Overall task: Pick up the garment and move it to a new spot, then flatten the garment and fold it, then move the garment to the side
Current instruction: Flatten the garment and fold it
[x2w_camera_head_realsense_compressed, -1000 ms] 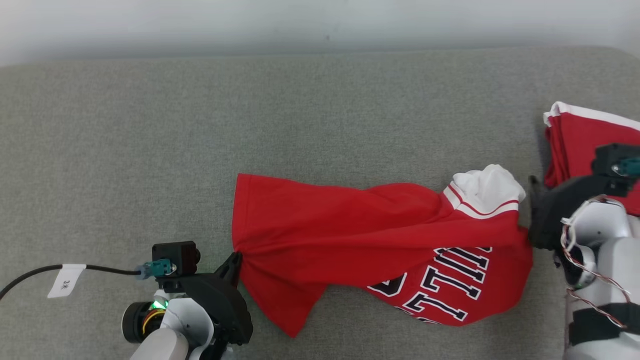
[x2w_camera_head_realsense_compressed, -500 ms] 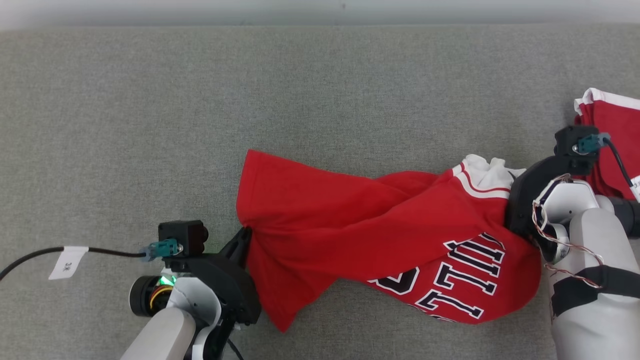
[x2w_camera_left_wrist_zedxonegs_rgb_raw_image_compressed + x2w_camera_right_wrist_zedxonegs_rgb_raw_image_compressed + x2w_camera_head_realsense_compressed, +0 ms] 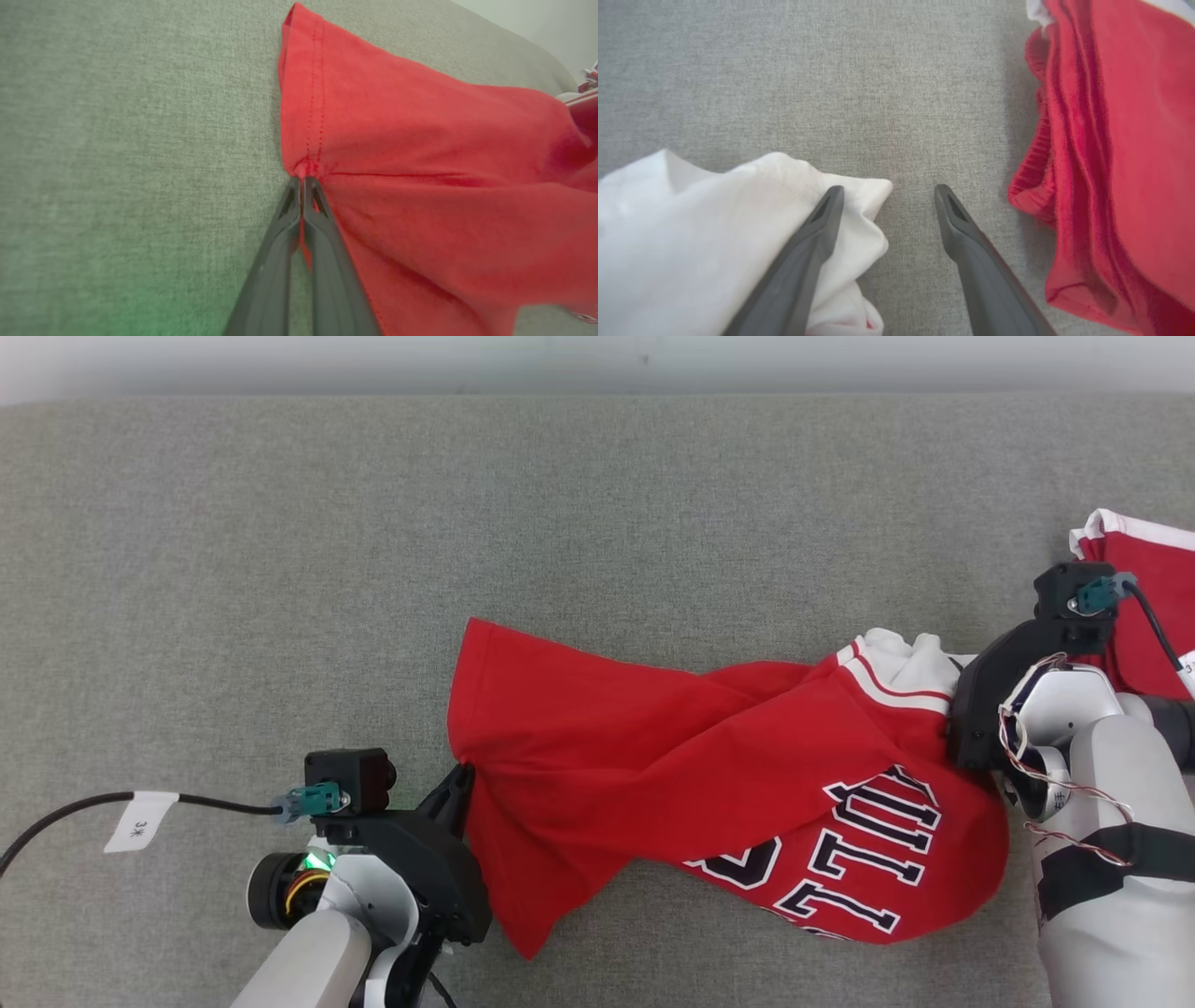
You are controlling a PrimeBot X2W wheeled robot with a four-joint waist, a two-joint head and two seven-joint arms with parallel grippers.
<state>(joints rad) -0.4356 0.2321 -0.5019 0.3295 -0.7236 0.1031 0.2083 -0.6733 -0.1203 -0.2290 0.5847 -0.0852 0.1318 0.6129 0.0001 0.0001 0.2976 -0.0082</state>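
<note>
- A red jersey (image 3: 709, 775) with dark, white-edged lettering (image 3: 840, 859) lies crumpled and twisted on a grey fabric surface (image 3: 280, 569), right of centre in the head view.
- The left gripper (image 3: 302, 182) has its two fingers pressed together on the stitched hem (image 3: 314, 93) at the jersey's left end, by a side seam.
- The right gripper (image 3: 887, 193) hangs at the opposite end with its fingers spread wide and only the edge of some white cloth between them, not yet gripped. One finger lies against a bunched white part of the jersey (image 3: 714, 224).
- Judgement: this looks like the flattening step, with one end gripped and the other not.
- The next move probably calls for the right gripper to close on cloth near that white part, then for both arms to draw apart until the twist comes out.
- There is plenty of open room to the left and toward the far edge of the surface.
- The right side is tight: a second red garment (image 3: 1111, 163) lies just beside the right gripper and could be caught by mistake.
- A tagged cable (image 3: 140, 812) trails at the lower left.
</note>
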